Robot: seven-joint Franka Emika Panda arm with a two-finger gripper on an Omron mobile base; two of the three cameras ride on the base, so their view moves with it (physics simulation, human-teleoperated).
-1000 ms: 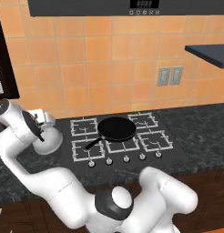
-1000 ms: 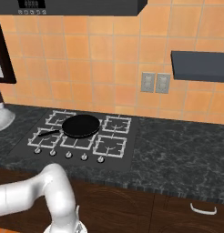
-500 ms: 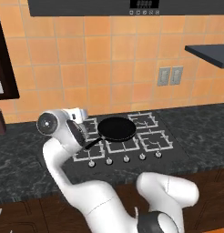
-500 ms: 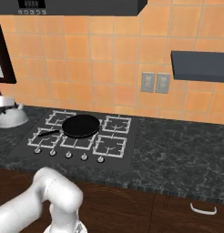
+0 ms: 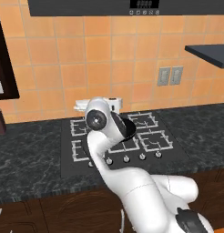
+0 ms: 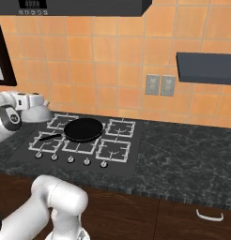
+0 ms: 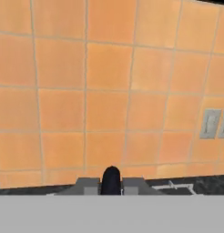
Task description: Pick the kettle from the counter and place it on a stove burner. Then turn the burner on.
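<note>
I've got the kettle (image 6: 36, 112) clamped in the gripper (image 6: 29, 100) above the stove's back-left burner (image 6: 60, 122); setting down and lighting remain.

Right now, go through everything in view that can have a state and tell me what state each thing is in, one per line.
kettle: held off the cooktop, upright, above the back left corner of the stove.
tool: shut on the kettle's handle.
frying pan: resting on the grates mid-cooktop, handle pointing to the front left.
stove burner: back left grate bare, no flame visible.
knobs: five in a row; positions too small to tell.
</note>
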